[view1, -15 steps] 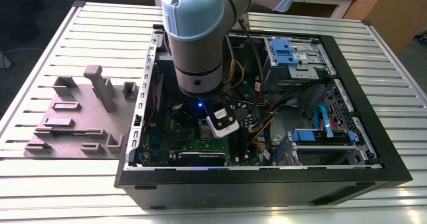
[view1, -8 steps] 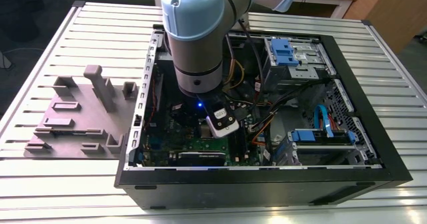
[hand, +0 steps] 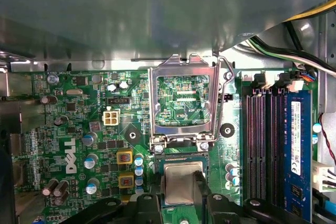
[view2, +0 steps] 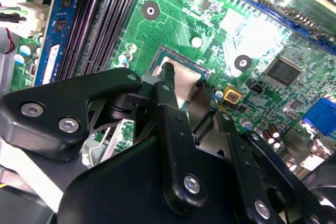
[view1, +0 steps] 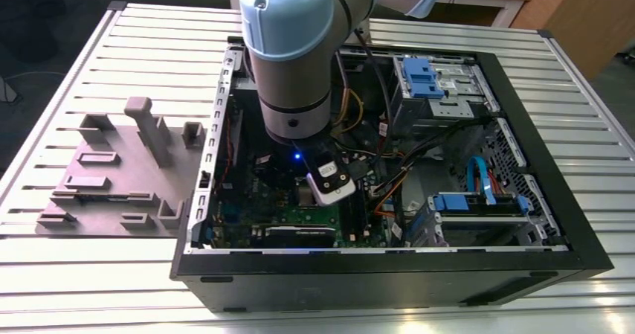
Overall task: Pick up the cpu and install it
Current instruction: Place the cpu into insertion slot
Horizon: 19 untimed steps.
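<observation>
The cpu point(hand: 178, 179) point(view2: 185, 80), a small silvery square, sits low over the dark socket point(view2: 157, 59) on the green motherboard point(hand: 79, 129) point(view2: 210, 19). In both wrist views my gripper point(hand: 181, 186) point(view2: 185, 88) is part open around it, one black finger point(view2: 169, 85) on each side of the chip. The socket's metal load plate point(hand: 184, 100) is flipped open beyond the chip, with its wire lever point(hand: 230, 93) raised. In the exterior view the arm point(view1: 288, 59) reaches down into the open computer case point(view1: 397, 263), and the chip shows beside its wrist.
Memory slots and a blue memory stick point(hand: 296, 140) lie beside the socket. Cables point(view1: 397, 170) and blue drive brackets point(view1: 432, 77) fill the case on the exterior view's right. A grey parts fixture point(view1: 119, 170) lies on the slatted table point(view1: 89, 274) at the exterior view's left.
</observation>
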Available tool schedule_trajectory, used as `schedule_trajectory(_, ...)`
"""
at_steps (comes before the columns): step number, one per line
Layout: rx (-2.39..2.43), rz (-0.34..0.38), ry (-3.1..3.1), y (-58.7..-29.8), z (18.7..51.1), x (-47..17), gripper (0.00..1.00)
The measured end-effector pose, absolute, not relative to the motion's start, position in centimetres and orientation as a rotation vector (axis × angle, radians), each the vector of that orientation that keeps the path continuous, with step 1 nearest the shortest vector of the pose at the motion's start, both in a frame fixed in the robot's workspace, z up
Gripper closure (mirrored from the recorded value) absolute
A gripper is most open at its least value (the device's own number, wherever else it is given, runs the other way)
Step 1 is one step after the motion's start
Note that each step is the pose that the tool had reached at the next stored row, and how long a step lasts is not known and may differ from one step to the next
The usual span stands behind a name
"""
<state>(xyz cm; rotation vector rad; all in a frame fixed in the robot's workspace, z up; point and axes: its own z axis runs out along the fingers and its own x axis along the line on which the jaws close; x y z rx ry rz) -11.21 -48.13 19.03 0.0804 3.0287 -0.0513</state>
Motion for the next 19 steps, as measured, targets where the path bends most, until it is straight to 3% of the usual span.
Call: schedule_trajectory(19,0.08,-0.051,3.029,-48.13,19.45,-11.2,0.65)
